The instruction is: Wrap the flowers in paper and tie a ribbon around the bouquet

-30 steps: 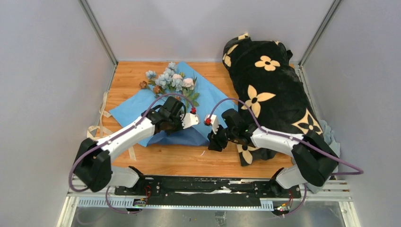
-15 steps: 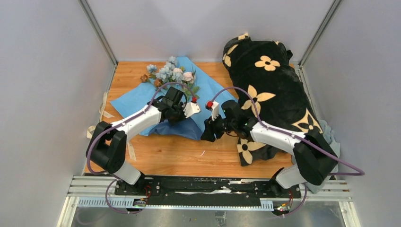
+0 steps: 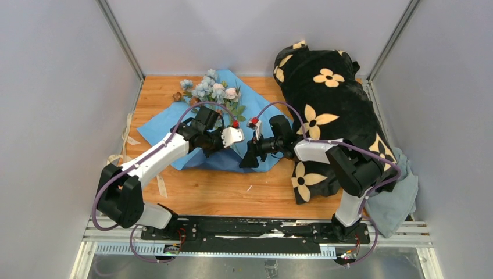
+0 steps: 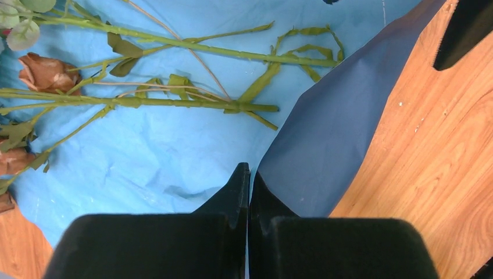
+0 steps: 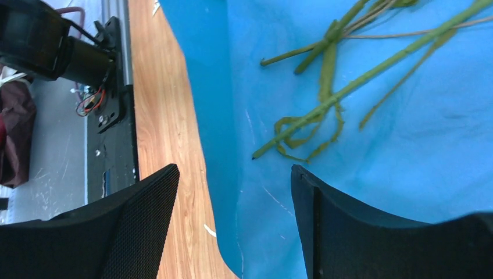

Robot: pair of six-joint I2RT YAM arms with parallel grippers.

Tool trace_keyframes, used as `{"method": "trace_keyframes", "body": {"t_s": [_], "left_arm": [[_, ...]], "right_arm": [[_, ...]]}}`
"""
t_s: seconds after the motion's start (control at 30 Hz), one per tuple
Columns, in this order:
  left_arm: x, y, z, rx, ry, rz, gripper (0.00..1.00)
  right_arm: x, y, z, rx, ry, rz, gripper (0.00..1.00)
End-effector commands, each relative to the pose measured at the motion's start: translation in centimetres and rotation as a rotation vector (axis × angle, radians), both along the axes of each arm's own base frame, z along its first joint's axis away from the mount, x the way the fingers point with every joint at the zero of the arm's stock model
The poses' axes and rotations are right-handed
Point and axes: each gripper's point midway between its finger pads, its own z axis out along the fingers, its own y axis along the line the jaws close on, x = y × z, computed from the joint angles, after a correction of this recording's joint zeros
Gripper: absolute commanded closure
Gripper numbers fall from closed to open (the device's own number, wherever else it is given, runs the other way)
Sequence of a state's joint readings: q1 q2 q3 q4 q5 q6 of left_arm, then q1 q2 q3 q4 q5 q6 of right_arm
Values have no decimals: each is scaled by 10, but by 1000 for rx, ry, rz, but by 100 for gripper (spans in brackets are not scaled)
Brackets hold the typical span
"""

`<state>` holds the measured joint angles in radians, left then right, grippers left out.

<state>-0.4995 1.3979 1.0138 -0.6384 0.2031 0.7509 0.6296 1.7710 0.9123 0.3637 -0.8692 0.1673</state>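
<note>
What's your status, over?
Left claw shut on paper at its fold. Right claw open over paper edge. Flowers lying on paper, unwrapped. Blanket crowding right side.

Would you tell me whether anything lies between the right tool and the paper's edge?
Nothing visible does. The right tool hangs open directly over the near edge of the paper; the stems of the flowers lie farther in on the sheet, clear of the jaws.

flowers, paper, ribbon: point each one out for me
flowers (image 3: 212, 92), top view, on the pale blue blooms
paper (image 4: 145, 157), left wrist view, on its light blue face below the stems
ribbon (image 3: 161, 186), top view, on the near end of the cream band
</note>
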Motion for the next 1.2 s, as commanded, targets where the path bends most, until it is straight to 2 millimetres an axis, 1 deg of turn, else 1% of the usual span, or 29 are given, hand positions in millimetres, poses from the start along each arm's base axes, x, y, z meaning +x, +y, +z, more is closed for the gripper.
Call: {"method": "trace_keyframes", "body": {"t_s": [0.0,0.1,0.17,0.2,0.23,0.27,0.33,0.37,0.4,0.43,0.47,0.5,0.53,0.6,0.67,0.77,0.8,0.87,0.93,1.0,1.03,1.07,1.13,1.17], "left_arm": [[0,-1,6,-13,10,1,100],[1,1,7,-7,8,7,100],[-2,-1,9,-17,19,-4,100],[-3,-3,11,-27,21,-8,100],[-4,-4,14,-37,23,-10,100],[-4,-6,16,-47,24,-7,100],[-3,-8,22,-67,29,9,100],[-3,-8,23,-72,33,14,92],[-4,-7,25,-78,41,20,72],[-6,-3,25,-81,48,31,50],[-9,4,23,-80,59,36,28],[-12,16,21,-73,71,44,19],[-17,30,16,-59,79,44,14],[-31,58,6,-19,89,30,10],[-47,78,-5,36,93,1,9],[-67,94,-32,126,103,-69,8],[-65,96,-38,136,82,-75,8],[-61,96,-45,128,40,-61,7],[-52,92,-48,102,-9,-51,8],[-46,90,-52,96,-49,-58,12],[-48,92,-57,109,-52,-71,20],[-51,94,-61,121,-48,-94,30],[-63,99,-70,150,-10,-150,53],[-71,102,-73,163,21,-177,60]], "right_arm": [[-24,13,9,102,-14,139,26],[-25,12,6,89,-23,122,27],[-19,11,-6,31,-56,83,30],[-15,11,-12,3,-59,59,33],[-13,13,-20,-15,-45,35,39],[-9,16,-24,-15,-31,13,47],[-2,21,-24,-3,-4,-25,73],[-1,22,-22,1,2,-33,85],[0,23,-19,6,2,-36,93],[1,22,-16,13,7,-39,99],[-1,22,-13,22,12,-37,100],[-2,21,-9,33,19,-37,100],[-5,20,-6,42,17,-32,100],[-11,18,-2,63,12,-14,100],[-16,18,3,99,5,4,100],[-22,19,9,127,16,30,100],[-23,19,9,125,21,33,100],[-24,18,8,122,13,29,100],[-24,17,9,118,8,25,100],[-25,15,9,106,4,26,100],[-26,13,7,90,-1,23,100],[-26,11,6,80,-7,21,100],[-28,9,5,59,-9,22,100],[-29,7,4,47,-6,22,100]]}}
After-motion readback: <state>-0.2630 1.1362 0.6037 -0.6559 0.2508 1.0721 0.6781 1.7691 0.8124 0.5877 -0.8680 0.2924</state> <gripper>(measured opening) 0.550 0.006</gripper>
